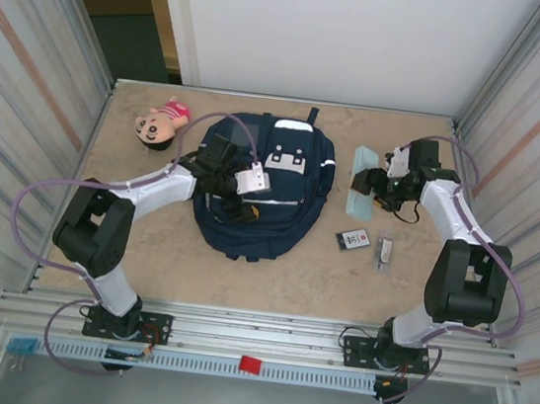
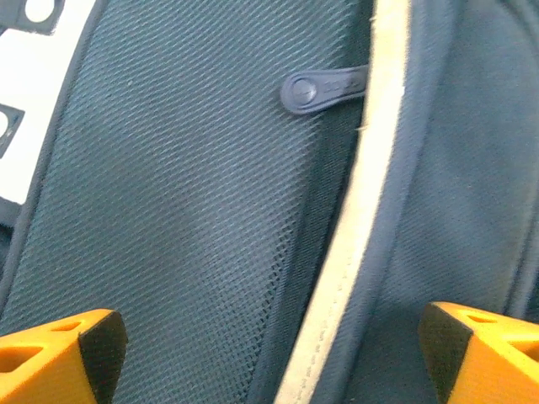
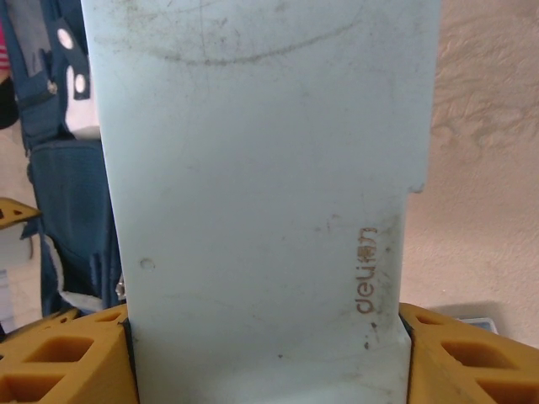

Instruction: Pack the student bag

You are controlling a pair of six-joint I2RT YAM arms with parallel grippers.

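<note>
The student bag [image 1: 275,198], a big navy backpack with white patches, lies flat in the middle of the table. My left gripper [image 1: 231,183] hovers over its left half, open. In the left wrist view the orange fingertips [image 2: 93,345] stand wide apart above the navy mesh fabric, a pale trim stripe [image 2: 370,210] and a navy zipper pull [image 2: 320,90]; nothing sits between them. My right gripper [image 1: 370,183] is to the right of the bag, shut on a pale blue flat case [image 1: 356,206]. That case [image 3: 261,168] carries a "deli" mark, with an orange finger [image 3: 67,353] pressed on each side.
A doll with a pink striped body lies left of the bag at the back. A small dark card [image 1: 354,240] and a small metal piece [image 1: 382,252] lie on the table right of the bag. Ribbed metal walls close in both sides.
</note>
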